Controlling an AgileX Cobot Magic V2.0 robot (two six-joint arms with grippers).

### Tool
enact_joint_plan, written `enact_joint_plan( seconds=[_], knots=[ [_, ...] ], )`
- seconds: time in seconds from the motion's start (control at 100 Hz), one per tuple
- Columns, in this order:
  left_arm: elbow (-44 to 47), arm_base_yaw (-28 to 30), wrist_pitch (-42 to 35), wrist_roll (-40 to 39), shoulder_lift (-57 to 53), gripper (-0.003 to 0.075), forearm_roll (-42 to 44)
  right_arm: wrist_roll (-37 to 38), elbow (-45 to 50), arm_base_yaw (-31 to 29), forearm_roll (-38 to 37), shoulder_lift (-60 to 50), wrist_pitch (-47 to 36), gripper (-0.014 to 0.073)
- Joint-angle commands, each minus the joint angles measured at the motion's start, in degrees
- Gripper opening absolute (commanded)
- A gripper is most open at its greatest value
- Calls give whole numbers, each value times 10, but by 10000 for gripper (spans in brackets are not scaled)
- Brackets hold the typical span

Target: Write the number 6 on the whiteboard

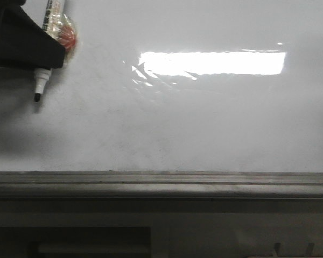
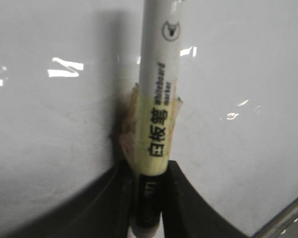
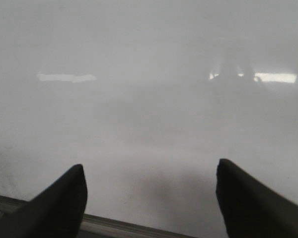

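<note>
The whiteboard [image 1: 204, 123] fills the front view, glossy white with faint grey smudges and a bright rectangular glare; no drawn number 6 shows on it. My left gripper [image 1: 27, 48] is at the top left, shut on a white marker [image 1: 46, 59] with a yellow label, whose black tip [image 1: 37, 97] points down close to the board. The left wrist view shows my left gripper [image 2: 148, 198] clamped on the marker [image 2: 159, 99] against the board [image 2: 248, 99]. My right gripper [image 3: 149, 186] is open and empty, facing the board [image 3: 149, 89] near its rail; it is out of the front view.
A grey metal bottom rail [image 1: 161, 185] runs along the board's lower edge, also in the right wrist view [image 3: 119, 227]. Below it is a dark shelf area [image 1: 97, 236]. A shadow lies on the board under the left gripper.
</note>
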Motion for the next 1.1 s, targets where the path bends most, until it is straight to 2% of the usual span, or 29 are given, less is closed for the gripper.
enact_joint_plan(
  seconds=[0.0,0.09,0.25,0.34,0.49,0.69,0.78,0.89,1.09],
  knots=[
    [-16,0,-3,2,-38,-20,34,-12,-22,-4,24,10,-30,489],
    [-19,0,41,2,-69,-20,74,-76,-22,-3,99,23,-12,489],
    [-25,0,144,2,-114,-20,149,-233,-22,-3,301,71,31,489],
    [-30,0,182,2,-123,-20,179,-279,-30,-3,355,114,78,489],
    [-30,-19,198,2,-123,-20,213,-355,-70,4,428,192,179,489],
    [-44,-110,160,2,-95,-20,251,-367,-158,89,421,285,201,489],
    [-54,-139,150,-32,-74,-20,291,-366,-200,133,403,322,190,489],
    [-68,-153,151,-64,-52,-20,331,-359,-243,168,393,356,182,489],
    [-92,-156,144,-64,-25,-20,332,-325,-309,215,327,417,209,489]
  ],
)
